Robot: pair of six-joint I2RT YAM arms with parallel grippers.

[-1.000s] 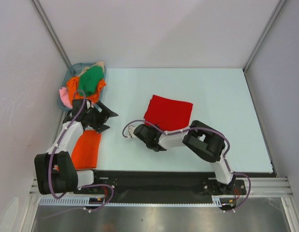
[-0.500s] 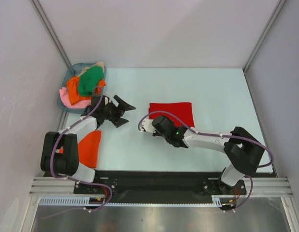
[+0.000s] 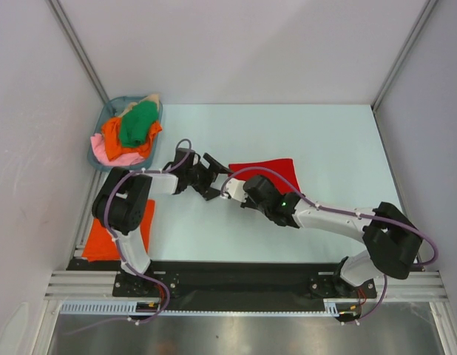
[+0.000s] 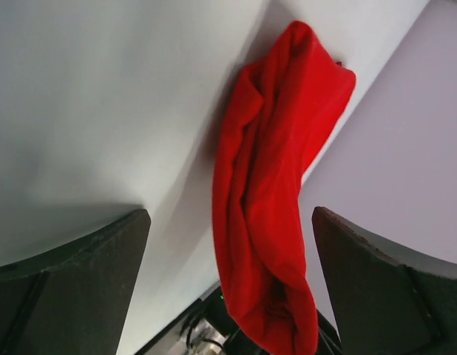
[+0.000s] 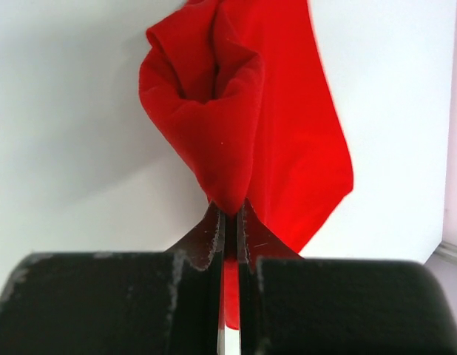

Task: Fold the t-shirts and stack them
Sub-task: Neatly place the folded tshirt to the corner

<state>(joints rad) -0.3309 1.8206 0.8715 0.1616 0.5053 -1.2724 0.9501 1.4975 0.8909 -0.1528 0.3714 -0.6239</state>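
A bright red t-shirt [image 3: 269,173] lies bunched in a band on the pale table [image 3: 325,140]. My right gripper [image 3: 231,186] is shut on the shirt's left edge; in the right wrist view the red cloth [image 5: 247,111] rises in a fold pinched between the jaws of the right gripper [image 5: 230,213]. My left gripper [image 3: 213,178] hangs wide open just left of that edge. In the left wrist view the red t-shirt [image 4: 276,177] drapes between the spread left gripper [image 4: 228,216] without touching its fingers [image 4: 73,288]. An orange t-shirt [image 3: 110,233] lies flat at the near left.
A blue-grey basket [image 3: 100,126] at the far left corner holds a green shirt [image 3: 137,123], an orange one [image 3: 112,133], a pink one [image 3: 117,157] and a beige one [image 3: 150,98]. Grey walls close in left and right. The two grippers are close together mid-table.
My left arm swung right from the orange t-shirt to the red one, its jaws widening a little. The right gripper drew the red shirt's edge along, and the cloth narrowed to a band.
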